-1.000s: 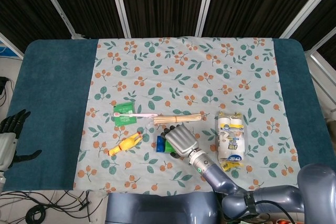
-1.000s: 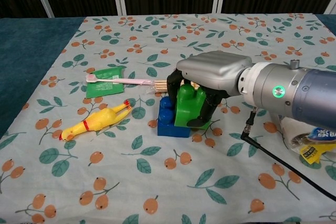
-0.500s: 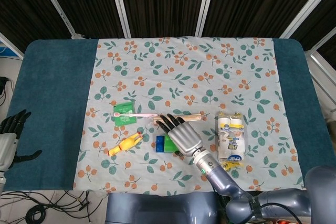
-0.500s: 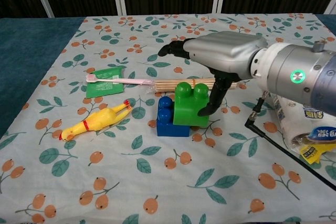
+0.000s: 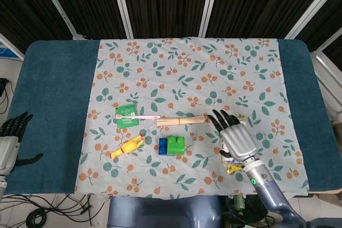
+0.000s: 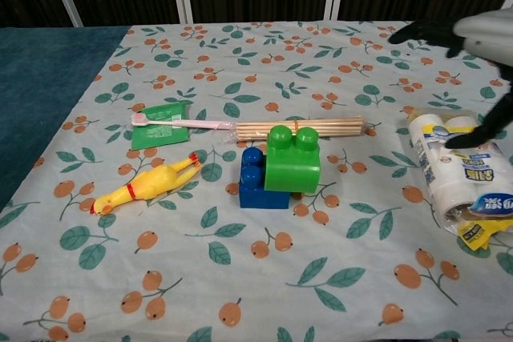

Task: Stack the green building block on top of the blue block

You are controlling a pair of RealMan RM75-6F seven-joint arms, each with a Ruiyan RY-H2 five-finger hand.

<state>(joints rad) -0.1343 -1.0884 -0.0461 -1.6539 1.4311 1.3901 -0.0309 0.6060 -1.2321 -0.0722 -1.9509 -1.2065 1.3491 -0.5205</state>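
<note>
The green building block (image 6: pixel 292 161) sat on the right part of the blue block (image 6: pixel 256 182), overhanging its right edge, near the front middle of the flowered cloth (image 6: pixel 240 278) that covered the worktop (image 5: pixel 51 105). No robot hand touched it. To the left of the pair, close by, a yellow rubber chicken (image 6: pixel 144 184) lay on its side, head toward the near left. At the front right lay a wrapped pack of white rolls (image 6: pixel 453 174), well apart from the blocks. The right robot hand (image 5: pixel 233 135) hovered over that pack with its dark fingers (image 5: pixel 222 118) spread apart and nothing in its grasp; in the chest view only its fingertips and thumb showed at the right edge. Just behind the blocks lay a bundle of wooden sticks (image 6: pixel 296 126), and left of it a pink toothbrush (image 6: pixel 180 122) rested across a green packet (image 6: pixel 159 126). The left robot hand (image 5: pixel 10 137) stayed over the left edge of the worktop, fingers apart, empty.
</note>
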